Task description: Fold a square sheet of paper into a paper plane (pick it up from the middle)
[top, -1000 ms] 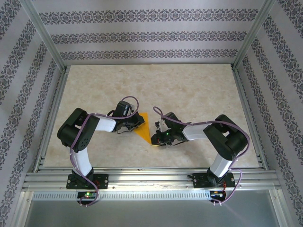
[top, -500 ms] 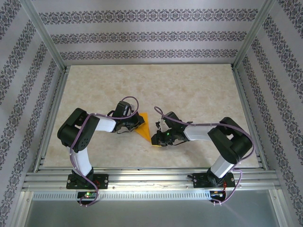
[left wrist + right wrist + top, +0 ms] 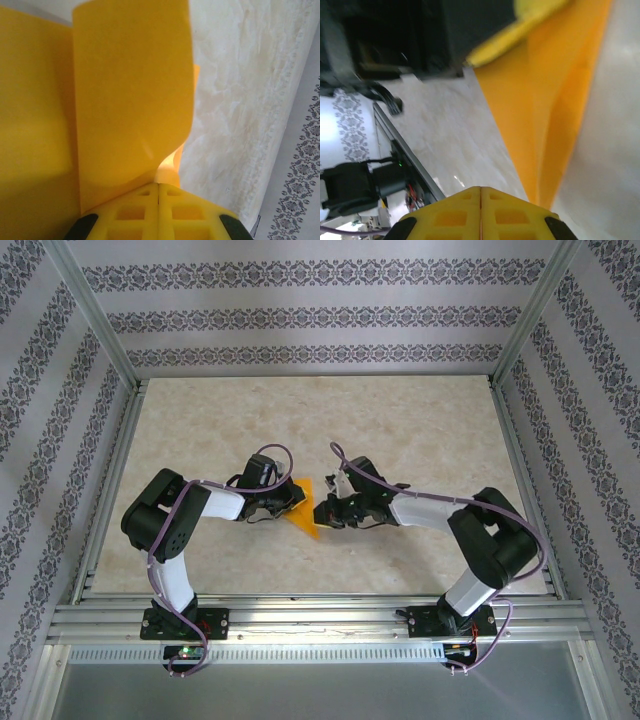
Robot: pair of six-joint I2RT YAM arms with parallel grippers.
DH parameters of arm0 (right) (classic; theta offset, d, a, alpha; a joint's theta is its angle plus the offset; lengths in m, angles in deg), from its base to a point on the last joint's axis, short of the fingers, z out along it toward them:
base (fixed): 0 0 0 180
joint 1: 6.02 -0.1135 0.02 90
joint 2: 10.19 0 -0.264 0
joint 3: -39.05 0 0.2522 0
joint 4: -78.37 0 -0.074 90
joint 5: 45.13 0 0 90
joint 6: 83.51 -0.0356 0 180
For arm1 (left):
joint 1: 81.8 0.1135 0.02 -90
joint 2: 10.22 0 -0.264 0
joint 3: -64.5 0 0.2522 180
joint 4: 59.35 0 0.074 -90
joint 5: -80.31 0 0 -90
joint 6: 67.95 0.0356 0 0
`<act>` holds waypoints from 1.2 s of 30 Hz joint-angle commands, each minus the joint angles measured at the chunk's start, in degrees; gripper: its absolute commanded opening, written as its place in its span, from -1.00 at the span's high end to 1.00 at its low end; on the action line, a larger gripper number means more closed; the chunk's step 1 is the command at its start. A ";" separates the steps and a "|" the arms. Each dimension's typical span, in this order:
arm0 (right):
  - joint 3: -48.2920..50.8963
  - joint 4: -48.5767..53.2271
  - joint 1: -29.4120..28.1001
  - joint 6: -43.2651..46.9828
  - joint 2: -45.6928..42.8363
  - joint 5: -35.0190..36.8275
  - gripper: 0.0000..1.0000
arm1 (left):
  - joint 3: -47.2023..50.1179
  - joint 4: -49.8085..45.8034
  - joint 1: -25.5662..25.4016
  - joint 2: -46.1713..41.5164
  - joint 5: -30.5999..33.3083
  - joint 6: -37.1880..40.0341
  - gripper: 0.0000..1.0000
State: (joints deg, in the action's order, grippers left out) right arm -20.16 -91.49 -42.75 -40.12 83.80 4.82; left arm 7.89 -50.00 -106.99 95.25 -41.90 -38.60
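Note:
The square sheet of paper (image 3: 306, 510) is orange, partly folded, and lies between the two grippers at the table's middle. My left gripper (image 3: 290, 502) is shut on its left edge. In the left wrist view the paper (image 3: 130, 100) curls up out of the closed yellow fingertips (image 3: 159, 186). My right gripper (image 3: 322, 515) is at the sheet's right side, jaws shut. In the right wrist view a creased, pointed part of the paper (image 3: 555, 100) runs down just right of the closed tips (image 3: 480, 189), with no paper visible between them. The left gripper's yellow finger (image 3: 535, 20) shows at the top.
The marble-patterned table (image 3: 400, 430) stretches bare behind and to both sides of the arms. An aluminium rail (image 3: 300, 615) runs along the near edge, and patterned walls (image 3: 320, 320) with metal posts enclose the space.
My right gripper has moved away from the near edge and upward, against the paper's right side. The visible orange patch has become narrower. The left arm has stayed put.

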 commanded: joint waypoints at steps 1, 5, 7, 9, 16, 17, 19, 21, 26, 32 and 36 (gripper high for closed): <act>-3.24 -2.86 -0.13 -1.98 3.12 -1.36 0.87 | 1.71 -1.55 -1.08 1.76 1.49 0.09 0.96; -5.22 -3.68 -0.33 -2.94 7.07 -2.14 0.89 | 1.54 -1.83 -1.09 1.84 1.44 0.28 0.96; -5.59 -3.82 -0.53 -2.77 8.32 -2.18 0.89 | 1.54 -1.67 -1.09 1.79 1.48 0.27 0.97; -5.28 -3.94 -0.38 -2.77 9.45 -2.04 0.89 | 1.54 -1.75 -1.09 1.80 1.50 0.24 0.97; -2.78 -6.22 -0.91 -2.96 11.17 -2.90 0.89 | 1.49 -1.93 -1.09 1.75 1.41 0.39 0.97; -2.27 -6.44 -0.96 -2.91 11.21 -2.97 0.89 | 1.48 -1.93 -1.03 1.71 1.43 0.34 0.97; -1.50 -6.97 -1.19 -3.17 11.21 -3.24 0.89 | 1.38 -1.89 -1.09 1.84 1.39 0.20 0.97; -0.68 -7.68 -1.37 -3.40 11.27 -3.33 0.89 | 1.30 -1.89 -1.09 1.86 1.42 0.19 0.96; 0.53 -8.51 -1.94 -3.83 11.62 -3.56 0.89 | 1.27 -1.81 -1.09 1.85 1.44 0.10 0.97; 2.97 -10.03 -2.36 -4.52 11.56 -3.18 0.90 | 1.54 -1.69 -1.09 1.87 1.51 0.02 0.96; 5.05 -9.95 -2.54 -4.84 10.88 -2.17 0.90 | 1.79 -1.42 -1.09 1.84 1.44 -0.14 0.97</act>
State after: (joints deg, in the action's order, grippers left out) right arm -17.21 -101.26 -44.44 -44.27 94.40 2.37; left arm 8.00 -49.74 -107.17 95.25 -41.85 -38.62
